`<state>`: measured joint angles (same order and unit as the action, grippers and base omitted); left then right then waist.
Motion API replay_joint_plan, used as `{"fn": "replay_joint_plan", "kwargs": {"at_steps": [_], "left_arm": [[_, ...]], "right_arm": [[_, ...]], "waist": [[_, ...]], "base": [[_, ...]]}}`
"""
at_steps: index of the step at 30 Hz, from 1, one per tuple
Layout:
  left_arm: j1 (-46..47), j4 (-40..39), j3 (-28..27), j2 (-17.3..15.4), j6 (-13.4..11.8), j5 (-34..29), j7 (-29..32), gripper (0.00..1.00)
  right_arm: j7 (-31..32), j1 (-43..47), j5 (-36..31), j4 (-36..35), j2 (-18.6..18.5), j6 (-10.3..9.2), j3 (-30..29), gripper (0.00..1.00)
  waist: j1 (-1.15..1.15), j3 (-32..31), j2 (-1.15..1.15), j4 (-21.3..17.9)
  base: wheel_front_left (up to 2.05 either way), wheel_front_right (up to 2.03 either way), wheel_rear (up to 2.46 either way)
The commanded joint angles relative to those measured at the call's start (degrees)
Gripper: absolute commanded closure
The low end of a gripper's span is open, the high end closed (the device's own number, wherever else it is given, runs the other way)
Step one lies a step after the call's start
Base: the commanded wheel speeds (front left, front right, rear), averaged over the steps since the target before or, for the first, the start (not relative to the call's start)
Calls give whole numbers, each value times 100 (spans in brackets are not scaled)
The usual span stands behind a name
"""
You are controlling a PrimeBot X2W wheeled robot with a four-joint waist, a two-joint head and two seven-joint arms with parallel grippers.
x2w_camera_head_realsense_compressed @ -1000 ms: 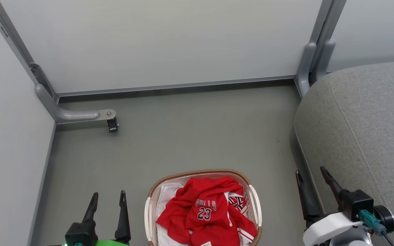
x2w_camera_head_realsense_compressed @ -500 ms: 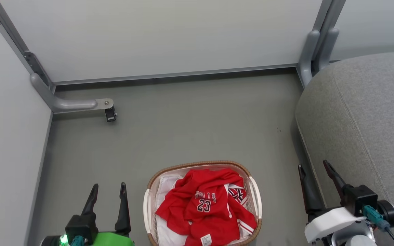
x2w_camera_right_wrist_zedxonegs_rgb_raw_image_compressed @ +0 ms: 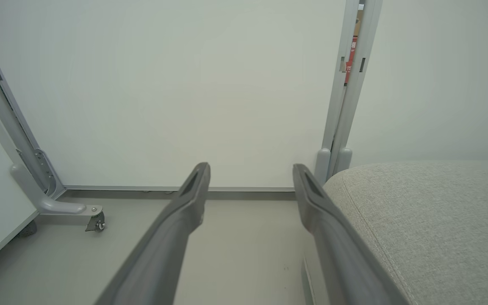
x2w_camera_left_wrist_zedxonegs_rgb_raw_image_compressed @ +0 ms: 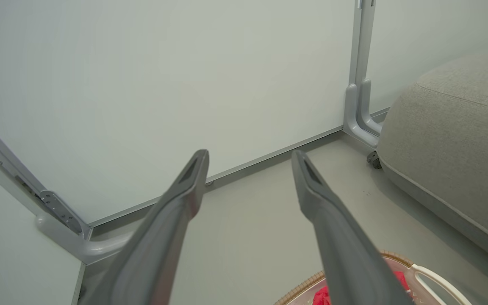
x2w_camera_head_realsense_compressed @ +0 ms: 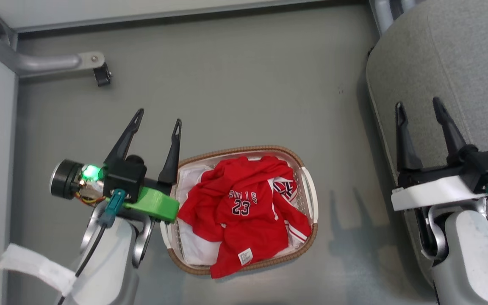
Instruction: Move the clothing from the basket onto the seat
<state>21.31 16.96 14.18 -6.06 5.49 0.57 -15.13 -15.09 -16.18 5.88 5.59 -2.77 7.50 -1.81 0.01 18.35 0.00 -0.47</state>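
Observation:
Red clothing (x2w_camera_head_realsense_compressed: pixel 244 212) with the number 23 lies heaped in the white basket (x2w_camera_head_realsense_compressed: pixel 311 199) with a brown woven rim on the grey floor, one red edge hanging over the near rim. My left gripper (x2w_camera_head_realsense_compressed: pixel 159 116) stands open and empty just left of the basket. My right gripper (x2w_camera_head_realsense_compressed: pixel 417 106) is open and empty over the left edge of the grey seat (x2w_camera_head_realsense_compressed: pixel 460 59). In the left wrist view the left gripper (x2w_camera_left_wrist_zedxonegs_rgb_raw_image_compressed: pixel 250 154) points at the wall, with the basket (x2w_camera_left_wrist_zedxonegs_rgb_raw_image_compressed: pixel 422 271) rim at the bottom and the seat (x2w_camera_left_wrist_zedxonegs_rgb_raw_image_compressed: pixel 451 135) at the right. The right wrist view has the right gripper (x2w_camera_right_wrist_zedxonegs_rgb_raw_image_compressed: pixel 250 169) beside the seat (x2w_camera_right_wrist_zedxonegs_rgb_raw_image_compressed: pixel 430 212).
Pale partition walls (x2w_camera_head_realsense_compressed: pixel 142 8) close off the far side and the left. A grey partition foot with a caster (x2w_camera_head_realsense_compressed: pixel 100 76) sticks out onto the floor at the upper left. Another grey post (x2w_camera_head_realsense_compressed: pixel 386 12) stands by the seat's far corner. White cloth (x2w_camera_head_realsense_compressed: pixel 193 250) lines the basket under the red garments.
The head camera has tilted down, so the whole picture has shifted up. Both grippers reach further forward in the view and remain open.

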Motion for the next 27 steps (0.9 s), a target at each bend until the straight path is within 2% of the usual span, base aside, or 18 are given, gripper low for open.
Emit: {"fn": "replay_joint_plan", "kwargs": {"at_steps": [1,6,13,21,27], "left_arm": [[308,155,82,-40,38,-74,-3,0],[1052,810,474,22,121,-183,-5,0],[1689,2208,1194,-50,196,-347,-4,0],[2316,3491,1803,-41,198,-313,35,0],[2713,4047,1824,-97,125,-251,19,0]], "right_arm": [[-12,-205,5,-57,-21,-2,-52,0],[-12,-640,120,-192,-18,-2,-152,0],[-11,-988,306,-321,-21,-2,-39,0],[-11,-1126,432,-483,-18,-2,36,0],[-11,-1138,513,-470,-18,-2,128,0]], "waist": [[-1,1300,0,-405],[-1,1951,0,-569],[-1,2533,0,-857],[-1,2874,0,-1135],[-1,2958,0,-1258]], "base": [[0,0,0],[0,0,0],[0,0,0],[0,0,0],[0,0,0]]}}
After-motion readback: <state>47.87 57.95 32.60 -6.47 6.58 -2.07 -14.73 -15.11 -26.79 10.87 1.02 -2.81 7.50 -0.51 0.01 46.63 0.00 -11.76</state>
